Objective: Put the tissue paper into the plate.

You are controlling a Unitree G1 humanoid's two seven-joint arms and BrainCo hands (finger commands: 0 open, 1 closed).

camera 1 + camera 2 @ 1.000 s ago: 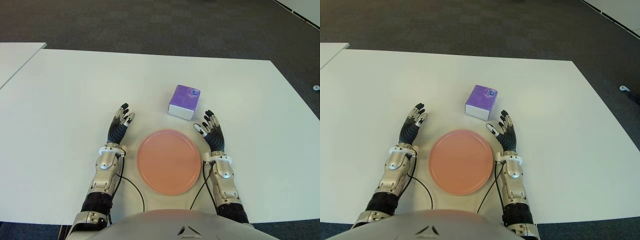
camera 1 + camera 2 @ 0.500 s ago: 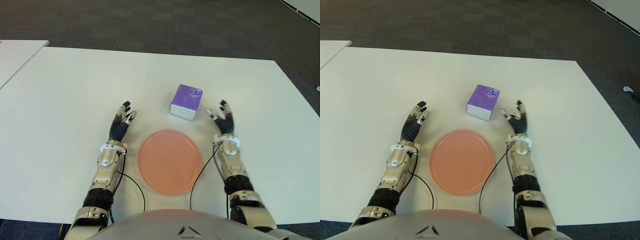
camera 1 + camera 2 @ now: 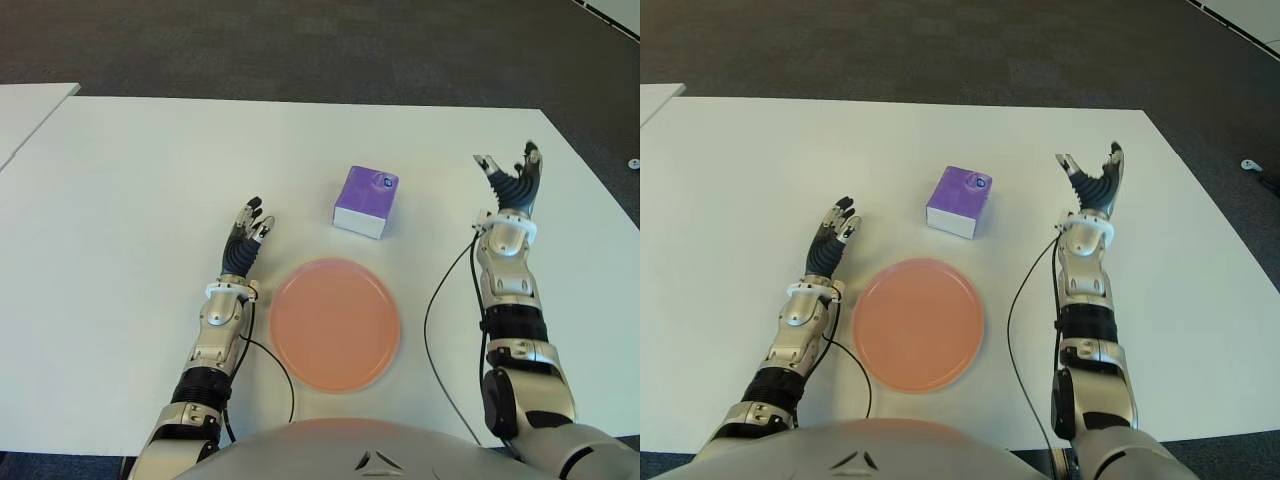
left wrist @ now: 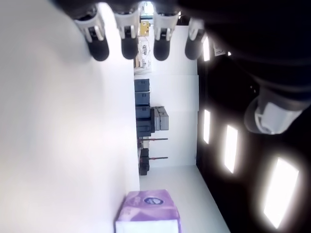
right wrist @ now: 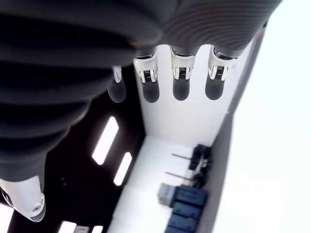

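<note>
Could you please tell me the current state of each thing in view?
tissue box: upright on the table, outside the plate, untouched.
plate: flat on the table, nothing in it.
left hand: open, left of the plate.
right hand: open, right of the tissue box, holding nothing.

Your two eye views look down from the head onto the same white table (image 3: 140, 200). Each wrist view sits close behind its own fingers, facing outward.

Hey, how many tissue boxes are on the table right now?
1. The purple tissue box stands on the white table just beyond the pink plate, between the left hand and the raised right hand. None appears hidden.
</note>
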